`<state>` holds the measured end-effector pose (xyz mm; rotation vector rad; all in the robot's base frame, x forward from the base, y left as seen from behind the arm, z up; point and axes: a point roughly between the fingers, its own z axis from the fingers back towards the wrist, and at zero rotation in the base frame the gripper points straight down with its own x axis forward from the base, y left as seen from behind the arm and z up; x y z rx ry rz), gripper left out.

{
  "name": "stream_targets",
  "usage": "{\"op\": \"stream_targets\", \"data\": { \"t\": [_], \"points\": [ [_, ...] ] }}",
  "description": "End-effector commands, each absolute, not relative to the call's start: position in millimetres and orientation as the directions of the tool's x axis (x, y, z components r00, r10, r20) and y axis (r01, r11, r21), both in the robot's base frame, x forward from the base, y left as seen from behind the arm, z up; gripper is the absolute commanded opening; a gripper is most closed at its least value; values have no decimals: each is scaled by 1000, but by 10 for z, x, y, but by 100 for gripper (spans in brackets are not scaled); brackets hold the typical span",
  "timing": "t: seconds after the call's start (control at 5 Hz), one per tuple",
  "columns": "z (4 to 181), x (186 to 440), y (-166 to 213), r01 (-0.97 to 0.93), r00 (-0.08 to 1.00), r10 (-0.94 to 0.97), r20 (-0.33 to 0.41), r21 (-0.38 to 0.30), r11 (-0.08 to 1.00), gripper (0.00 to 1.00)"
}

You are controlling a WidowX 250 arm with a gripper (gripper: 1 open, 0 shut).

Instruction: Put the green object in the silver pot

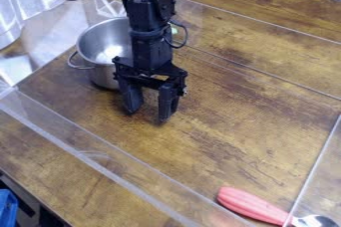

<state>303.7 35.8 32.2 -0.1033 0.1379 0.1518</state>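
The black end effector (148, 102) hangs just right of the round shiny steel pot (100, 47), fingers parted and holding nothing, over the wooden table (240, 82).

You have the silver pot (102, 52) in the upper left of the frame, on the table (253, 82). The gripper (148, 107) hangs just to its lower right, near centre. The spoon (266, 209) lies well apart, at the bottom right edge.

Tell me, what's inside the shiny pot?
The silver pot shows only bare shiny metal inside; no green object appears. The robot arm covers its right part, so anything there is hidden. The hand hangs beside it.
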Motion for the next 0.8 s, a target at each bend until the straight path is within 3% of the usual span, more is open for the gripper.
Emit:
{"op": "stream_targets", "data": {
  "t": [0.0,0.6],
  "points": [
    [504,3109,446,-171,984,165,-74,-95,981,0],
    [513,3115,460,-170,984,163,-65,-103,980,0]
  ]
}}
